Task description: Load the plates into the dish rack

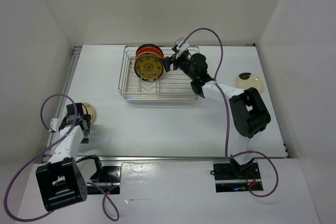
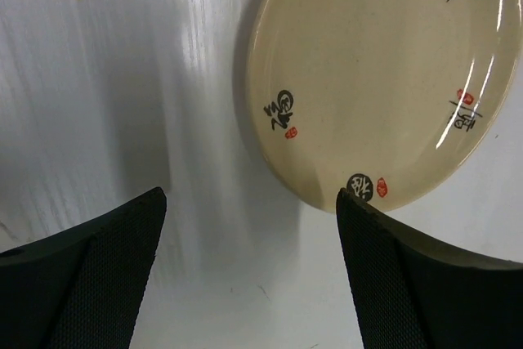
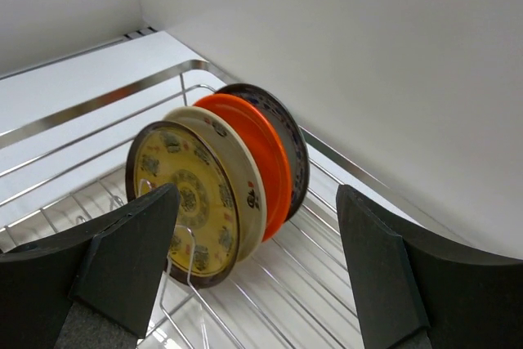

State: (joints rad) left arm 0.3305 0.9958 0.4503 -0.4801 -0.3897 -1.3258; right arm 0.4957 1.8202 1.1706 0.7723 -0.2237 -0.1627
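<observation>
Judging from how things lie, trouble could come on both sides; the right gripper [image 3: 257, 194] has its fingers spread wide with nothing between them, and four plates stand on edge in the dish rack [image 3: 106, 100] just beyond the fingertips, the yellow plate [image 3: 184, 202] nearest to them, then a pale plate [image 3: 239, 171], the orange plate [image 3: 263, 149] and the dark plate [image 3: 292, 132] farthest; the plates lean close together, so if a finger swings sideways while leaving, it may catch the yellow rim and, I think, push the whole row over; a straight retreat seems safer. The left gripper [image 2: 251, 198] is also wide open and holds nothing; the cream plate [image 2: 376, 79] lies flat on the table [image 2: 98, 79] ahead of the fingers, not centred between them, its near rim just beside the right-hand fingertip; closing from here would probably only pinch the edge or shove the plate away, because the surface looks glossy and the rim low; the plate could slip out or skid. One other cream plate [image 1: 249, 80] lies well apart from either pair of fingers.
</observation>
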